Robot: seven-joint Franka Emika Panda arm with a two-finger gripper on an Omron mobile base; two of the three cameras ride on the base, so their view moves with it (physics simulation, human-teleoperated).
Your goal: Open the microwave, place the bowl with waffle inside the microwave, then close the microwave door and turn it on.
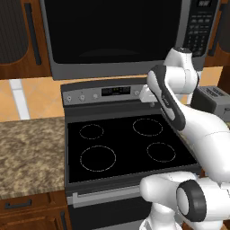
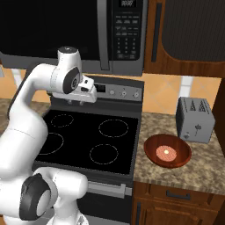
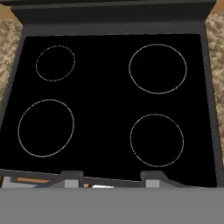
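Stove, black glass top with four rings, nearest item, directly beneath the downward-looking hand; fingers hang above its front edge, both tips visible at the bottom of the hand view, parted with nothing between them, released; the hand itself sits over the rear of the stove, just in front of its control panel.

Counter, speckled stone, right of the stove; bowl, reddish-brown and shallow, rests on it with the waffle lying flat inside; grey toaster stands just behind the bowl.

Microwave, mounted above the stove, furthest back; microwave door shut, black window dark; handle bar vertical, long axis upright, beside the keypad.

Governing relation, judged: the handle lies up and slightly right of the fingers, so the coming move is a rise and a turn from pointing down to facing the door; bowl stays well apart to the right, untouched.
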